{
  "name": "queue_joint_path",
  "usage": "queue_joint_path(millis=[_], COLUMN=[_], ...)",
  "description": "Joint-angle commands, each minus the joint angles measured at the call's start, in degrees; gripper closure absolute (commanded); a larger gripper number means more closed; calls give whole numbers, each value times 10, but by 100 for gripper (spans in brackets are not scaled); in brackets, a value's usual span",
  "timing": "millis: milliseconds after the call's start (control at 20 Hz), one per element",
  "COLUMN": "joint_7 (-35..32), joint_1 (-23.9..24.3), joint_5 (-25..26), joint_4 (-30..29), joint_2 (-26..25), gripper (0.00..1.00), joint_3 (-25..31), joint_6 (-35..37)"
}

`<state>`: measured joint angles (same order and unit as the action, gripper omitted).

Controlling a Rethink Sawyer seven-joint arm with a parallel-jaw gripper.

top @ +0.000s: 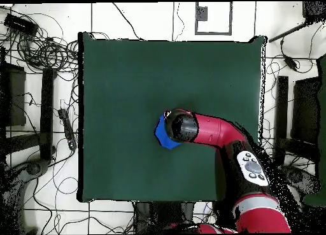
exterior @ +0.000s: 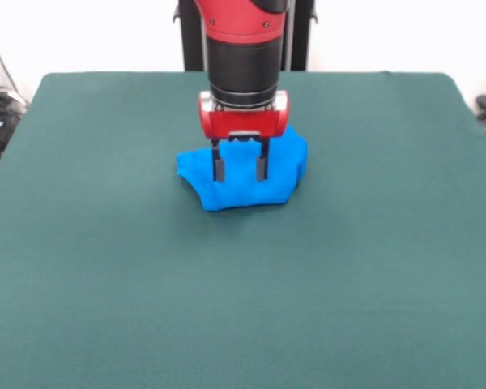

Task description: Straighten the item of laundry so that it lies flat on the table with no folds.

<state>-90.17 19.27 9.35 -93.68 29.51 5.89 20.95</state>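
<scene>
The blue T-shirt [exterior: 243, 188] lies crumpled in a small bunched heap on the green table [exterior: 105, 267], toward the far middle. Only plain blue cloth shows; no print is visible. My gripper [exterior: 239, 172] hangs straight down over the heap, open, with its two dark fingers [exterior: 219, 166] spread apart just above or at the cloth's top. Nothing is held between them. In the overhead view the arm's end [top: 181, 126] covers most of the shirt, and only a blue edge [top: 164, 137] shows at its left. The gripper itself is hidden there.
The green table [top: 127, 86] spreads wide around the shirt on all sides. Beyond its edges are cables [top: 44, 51], black stands [top: 46, 111] and equipment on a tiled floor. The robot's pedestal [exterior: 243, 32] stands at the far side.
</scene>
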Motion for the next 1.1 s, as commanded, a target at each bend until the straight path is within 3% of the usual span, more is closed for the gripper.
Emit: queue_joint_path(millis=[50,450,1100], joint_7=[7,12,-4], joint_1=[8,23,42], joint_5=[26,48,94], joint_4=[-1,-19,-28], joint_2=[-15,-6,-34], gripper=[0,0,0], joint_3=[82,87,97], joint_6=[7,6,-31])
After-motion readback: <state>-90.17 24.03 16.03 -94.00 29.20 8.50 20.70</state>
